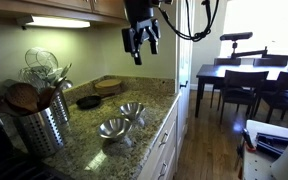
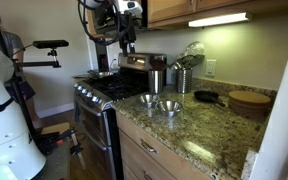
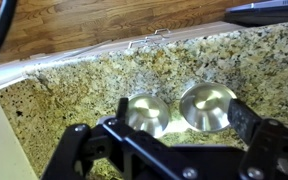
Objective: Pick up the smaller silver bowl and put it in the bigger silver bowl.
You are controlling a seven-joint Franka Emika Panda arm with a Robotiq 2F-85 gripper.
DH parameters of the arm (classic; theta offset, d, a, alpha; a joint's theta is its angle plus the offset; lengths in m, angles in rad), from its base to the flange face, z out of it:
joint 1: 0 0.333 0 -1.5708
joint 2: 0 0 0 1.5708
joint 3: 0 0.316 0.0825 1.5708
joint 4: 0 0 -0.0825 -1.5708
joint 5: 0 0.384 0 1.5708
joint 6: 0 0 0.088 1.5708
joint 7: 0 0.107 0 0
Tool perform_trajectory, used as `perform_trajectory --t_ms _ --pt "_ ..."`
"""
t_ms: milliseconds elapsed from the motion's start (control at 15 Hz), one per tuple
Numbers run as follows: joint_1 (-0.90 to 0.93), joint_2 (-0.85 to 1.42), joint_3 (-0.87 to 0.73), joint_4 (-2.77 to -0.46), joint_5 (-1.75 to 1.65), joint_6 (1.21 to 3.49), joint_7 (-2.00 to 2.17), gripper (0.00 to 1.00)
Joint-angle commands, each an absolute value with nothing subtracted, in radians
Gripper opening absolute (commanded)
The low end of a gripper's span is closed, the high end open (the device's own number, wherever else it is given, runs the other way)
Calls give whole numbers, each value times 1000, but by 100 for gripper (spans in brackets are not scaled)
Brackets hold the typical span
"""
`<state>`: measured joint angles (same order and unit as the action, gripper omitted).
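Observation:
Two shiny steel bowls sit side by side on the granite counter. The smaller silver bowl (image 1: 112, 128) (image 2: 147, 99) is on the left in the wrist view (image 3: 147, 112). The bigger silver bowl (image 1: 132, 110) (image 2: 169, 106) is on the right in the wrist view (image 3: 206, 105), nearer the counter's front edge. My gripper (image 1: 139, 45) (image 2: 126, 42) (image 3: 181, 110) hangs high above the counter, open and empty. In the wrist view both bowls show between its fingers.
A perforated steel utensil holder (image 1: 39, 120) (image 2: 156, 80) stands near the stove (image 2: 99, 92). A small black pan (image 1: 88, 101) (image 2: 208, 96) and a round wooden board (image 1: 110, 86) (image 2: 249, 100) lie further back. A dining table with chairs (image 1: 244, 80) stands beyond the counter.

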<state>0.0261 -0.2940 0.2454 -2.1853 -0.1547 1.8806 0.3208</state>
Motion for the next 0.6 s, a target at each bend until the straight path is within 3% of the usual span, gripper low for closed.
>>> perform_trajectory --t_ms 0,533 --pt "21 -226 209 -2171 -221 1928 361 100" --pt "-1 -71 114 -2174 -307 2091 481 100"
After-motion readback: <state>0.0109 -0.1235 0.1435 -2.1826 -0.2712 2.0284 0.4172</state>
